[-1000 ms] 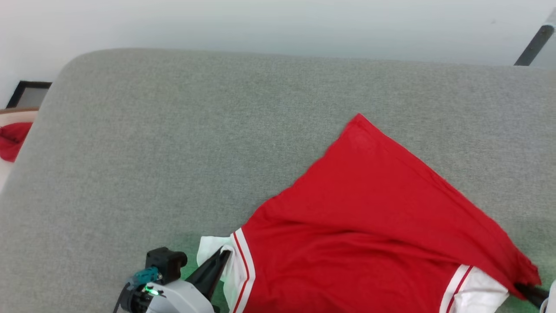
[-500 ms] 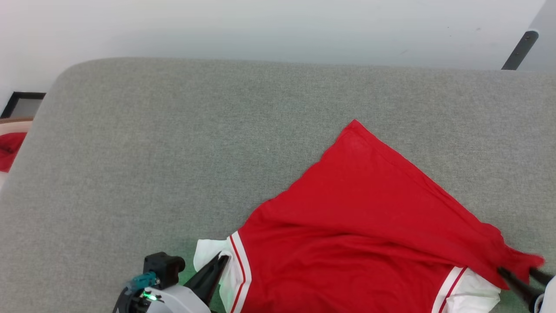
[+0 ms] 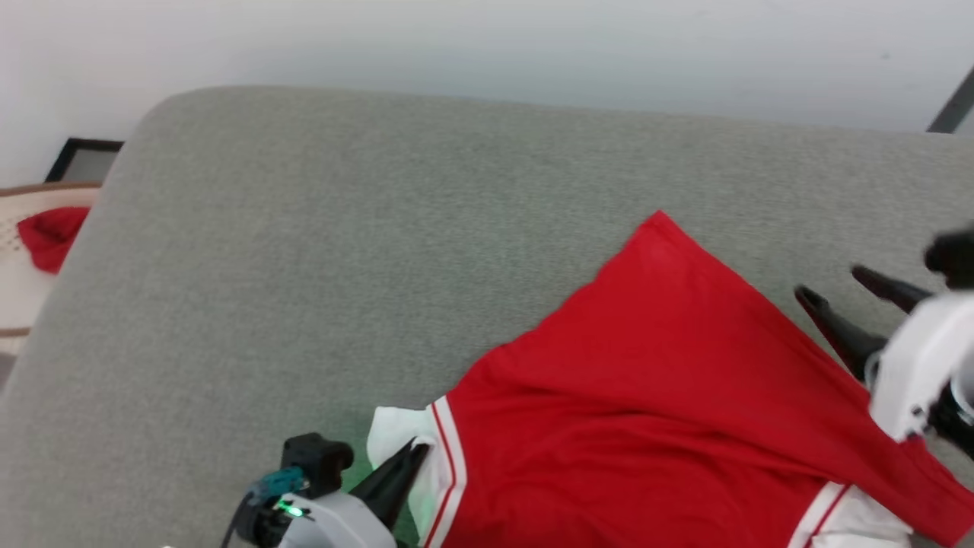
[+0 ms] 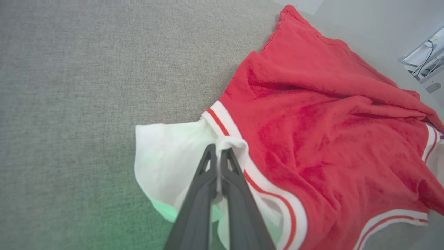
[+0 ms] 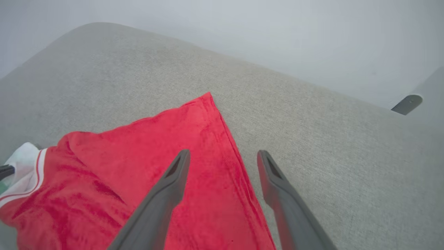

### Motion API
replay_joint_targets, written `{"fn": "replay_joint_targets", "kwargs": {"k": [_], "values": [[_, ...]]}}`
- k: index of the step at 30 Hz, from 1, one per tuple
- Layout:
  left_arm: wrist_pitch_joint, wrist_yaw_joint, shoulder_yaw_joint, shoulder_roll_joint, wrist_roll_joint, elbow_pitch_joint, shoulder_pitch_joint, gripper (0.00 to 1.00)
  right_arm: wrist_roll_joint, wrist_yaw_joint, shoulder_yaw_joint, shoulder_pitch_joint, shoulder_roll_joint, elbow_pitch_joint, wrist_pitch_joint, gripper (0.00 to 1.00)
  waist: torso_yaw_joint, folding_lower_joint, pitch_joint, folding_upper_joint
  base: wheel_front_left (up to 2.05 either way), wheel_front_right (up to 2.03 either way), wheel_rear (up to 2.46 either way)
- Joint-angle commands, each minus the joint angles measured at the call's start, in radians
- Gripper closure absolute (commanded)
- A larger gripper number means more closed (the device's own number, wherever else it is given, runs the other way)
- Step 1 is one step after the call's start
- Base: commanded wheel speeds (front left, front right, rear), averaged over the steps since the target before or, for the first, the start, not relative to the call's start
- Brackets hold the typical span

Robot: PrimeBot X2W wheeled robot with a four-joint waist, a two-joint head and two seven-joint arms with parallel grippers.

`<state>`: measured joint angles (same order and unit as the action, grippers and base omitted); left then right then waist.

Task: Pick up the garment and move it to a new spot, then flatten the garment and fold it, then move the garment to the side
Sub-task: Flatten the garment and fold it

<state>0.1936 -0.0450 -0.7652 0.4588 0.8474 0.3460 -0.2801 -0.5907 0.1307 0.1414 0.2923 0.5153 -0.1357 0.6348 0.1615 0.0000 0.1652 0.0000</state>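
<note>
The garment (image 3: pixel 654 396), a red jersey with white panels and red-white striped trim, lies rumpled on the grey cushioned surface (image 3: pixel 342 251), one corner pointing to the far side. My left gripper (image 3: pixel 417 450) is shut on a white panel at the jersey's near left edge; the left wrist view shows its fingers (image 4: pixel 208 173) pinching a fold of the garment (image 4: pixel 312 114). My right gripper (image 3: pixel 829 281) hovers open above the jersey's right edge, holding nothing. In the right wrist view its fingers (image 5: pixel 177 173) straddle the red hem of the garment (image 5: pixel 156 156).
The grey surface stretches wide to the left and far side, ending at a rounded back edge by a pale wall (image 3: pixel 487 46). At the far left sits a pale basket (image 3: pixel 23 251) with red cloth (image 3: pixel 49 236) in it. A dark bar (image 3: pixel 951 114) leans at the upper right.
My right gripper has let go of the jersey's right corner, opened wide, and risen toward the far side. The released corner has dropped flat. The head camera has shifted slightly.
</note>
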Motion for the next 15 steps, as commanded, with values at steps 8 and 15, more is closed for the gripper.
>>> {"fn": "replay_joint_targets", "kwargs": {"k": [8, 15], "values": [[-0.005, -0.034, -0.04, -0.06, -0.029, 0.023, -0.072, 1.0, -0.026, 0.0, 0.237, 0.299, 0.067, 0.264, -0.043, 0.0, 0.121, 0.0, 0.061, 0.0, 0.0, 0.0, 0.0], [0.007, -0.055, -0.073, -0.117, -0.041, 0.055, -0.124, 1.0, -0.078, 0.0, 0.411, 0.484, 0.097, 0.49, -0.012, 0.0, 0.191, 0.0, 0.112, 0.0, 0.0, 0.0, 0.0]]}}
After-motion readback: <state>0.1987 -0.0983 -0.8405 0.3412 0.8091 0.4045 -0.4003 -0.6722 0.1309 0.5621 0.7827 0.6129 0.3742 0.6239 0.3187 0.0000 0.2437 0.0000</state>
